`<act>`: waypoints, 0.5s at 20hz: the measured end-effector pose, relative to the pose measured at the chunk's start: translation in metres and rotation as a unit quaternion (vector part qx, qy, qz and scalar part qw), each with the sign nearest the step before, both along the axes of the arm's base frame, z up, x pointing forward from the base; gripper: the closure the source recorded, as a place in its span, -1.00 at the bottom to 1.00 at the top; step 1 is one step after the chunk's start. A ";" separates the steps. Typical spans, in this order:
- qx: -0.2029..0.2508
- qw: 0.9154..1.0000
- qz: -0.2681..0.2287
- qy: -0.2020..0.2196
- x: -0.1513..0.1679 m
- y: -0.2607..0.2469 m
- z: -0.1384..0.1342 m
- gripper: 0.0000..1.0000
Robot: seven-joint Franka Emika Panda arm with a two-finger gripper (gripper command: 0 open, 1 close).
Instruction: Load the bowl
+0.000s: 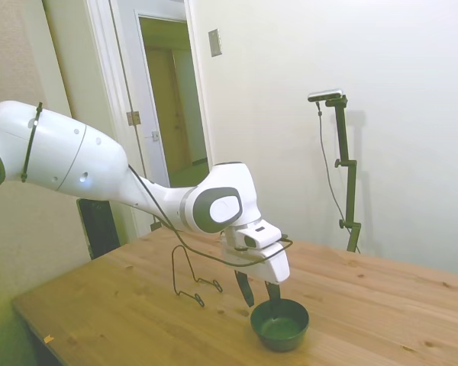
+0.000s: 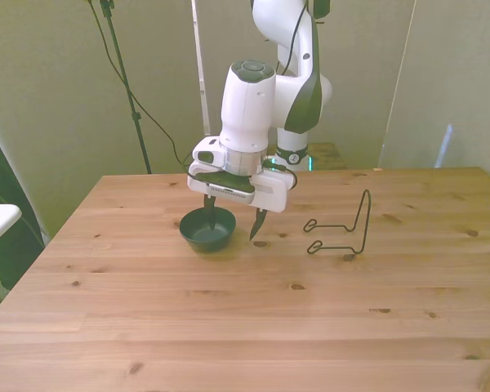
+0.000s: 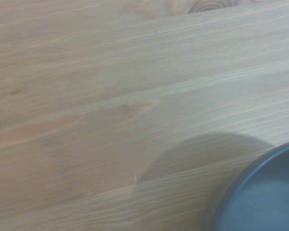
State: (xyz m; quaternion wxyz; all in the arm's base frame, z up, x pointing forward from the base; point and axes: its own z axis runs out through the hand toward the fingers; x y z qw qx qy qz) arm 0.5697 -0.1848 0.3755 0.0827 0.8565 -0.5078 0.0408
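The dark green bowl [image 1: 280,324] [image 2: 206,230] stands upright on the wooden table, toward the front view's left. My gripper [image 1: 258,291] [image 2: 231,222] is open and low over the bowl's rim, straddling it. One finger reaches down into the bowl, the other hangs outside the rim, close to the table. Nothing is held. The wrist view shows blurred table planks with an arc of the bowl [image 3: 265,197] in one corner. The bowl looks empty.
A thin black wire rack [image 2: 343,231] [image 1: 189,276] stands on the table, on the front view's right of the bowl, a short way from the gripper. Bare wooden table [image 2: 245,327] stretches toward the near edge.
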 end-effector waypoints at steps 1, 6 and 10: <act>0.000 1.000 0.001 0.000 0.000 0.001 0.000 -1.00; -0.004 1.000 -0.007 0.002 0.002 0.003 -0.004 1.00; -0.005 1.000 -0.014 0.006 0.001 -0.004 -0.006 1.00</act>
